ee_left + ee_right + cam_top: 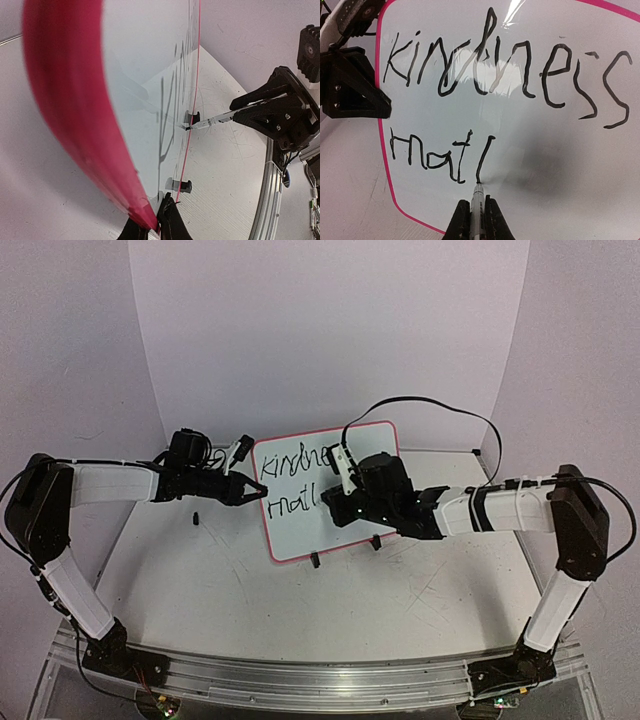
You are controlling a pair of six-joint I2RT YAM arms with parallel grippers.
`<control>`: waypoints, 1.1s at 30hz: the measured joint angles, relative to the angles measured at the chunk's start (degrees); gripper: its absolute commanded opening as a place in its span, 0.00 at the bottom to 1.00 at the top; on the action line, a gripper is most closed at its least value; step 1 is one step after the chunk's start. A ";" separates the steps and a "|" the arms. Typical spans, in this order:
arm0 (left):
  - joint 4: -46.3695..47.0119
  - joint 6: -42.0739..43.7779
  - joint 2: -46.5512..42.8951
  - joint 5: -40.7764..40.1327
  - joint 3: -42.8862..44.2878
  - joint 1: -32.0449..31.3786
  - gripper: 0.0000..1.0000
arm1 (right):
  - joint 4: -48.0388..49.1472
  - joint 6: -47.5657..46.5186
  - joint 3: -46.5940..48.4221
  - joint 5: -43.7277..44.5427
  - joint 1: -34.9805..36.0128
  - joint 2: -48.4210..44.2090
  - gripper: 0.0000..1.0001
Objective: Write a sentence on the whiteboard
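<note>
The right gripper (478, 212) is clamped on a marker (478, 197), whose tip touches the whiteboard (555, 170) at the foot of the last stroke. Only this wrist view reads the sentence (495, 75) ("kindness" above "mat" plus one stroke). The left gripper (156, 222) is pinched shut on the whiteboard's red left rim, above its black clip feet (182, 185). From above, the right arm (480, 510) hides the end of "kindness". The left wrist view sees it edge-on and unreadable.

A small black object (197, 516) lies on the scratched grey tabletop (330, 600) before a white backdrop (330, 330).
</note>
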 measured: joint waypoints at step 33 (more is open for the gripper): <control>-0.02 0.02 -0.02 0.04 0.00 0.00 0.00 | -0.01 -1.23 4.67 -0.87 -0.15 -0.16 0.00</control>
